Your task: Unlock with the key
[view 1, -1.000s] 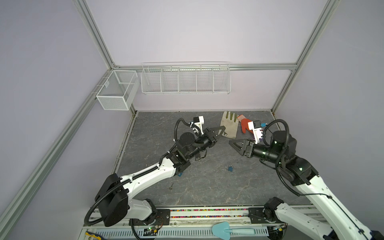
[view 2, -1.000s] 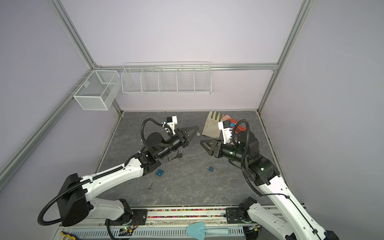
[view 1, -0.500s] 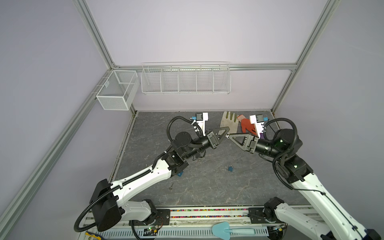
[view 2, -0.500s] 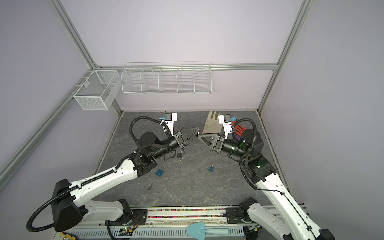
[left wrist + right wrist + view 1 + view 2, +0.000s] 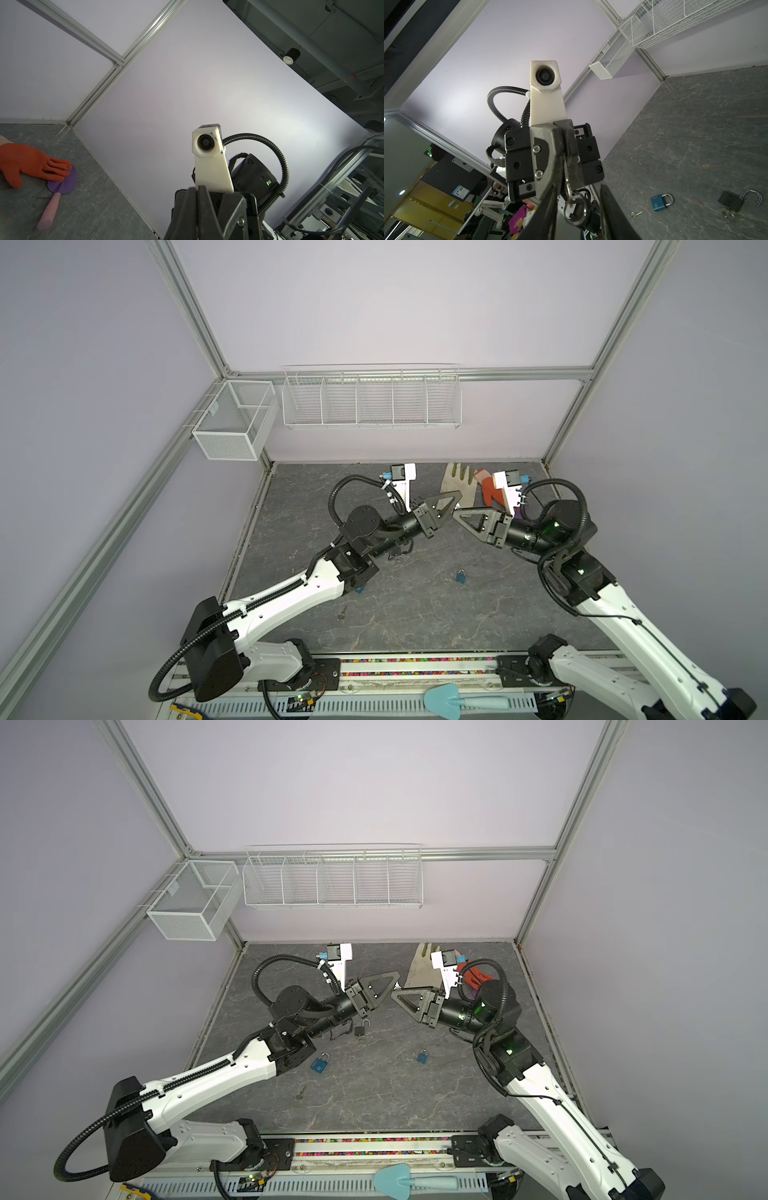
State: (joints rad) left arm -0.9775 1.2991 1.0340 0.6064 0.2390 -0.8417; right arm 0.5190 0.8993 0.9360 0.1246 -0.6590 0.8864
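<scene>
Two robot arms stood raised over a grey stone-patterned desk (image 5: 415,626), their hands pointing at each other in mid-air above its far half. The left hand (image 5: 452,502) was clamped tight on a small silver key (image 5: 567,184), pinched between its fingertips. A key ring (image 5: 574,209) dangled from the key in the right wrist view. The right hand (image 5: 458,516) faced it, the tips of the two hands almost touching in both top views. The right hand's two fingers (image 5: 611,220) stood partly apart, one on either side of the hanging ring, gripping nothing.

On the desk below the left arm lay a black padlock (image 5: 360,1029) with its shackle swung open and a second key (image 5: 726,214) at its base. Near it lay a larger blue padlock (image 5: 320,1064) with its shackle closed. A loose key (image 5: 300,1092) lay closer to the front edge. A small blue padlock (image 5: 460,576) sat well apart from these, towards the right arm.

In the far right corner lay a beige glove (image 5: 457,485), an orange glove (image 5: 22,162) and a purple trowel (image 5: 62,179) with a pink handle, the orange fingers resting on its blade
</scene>
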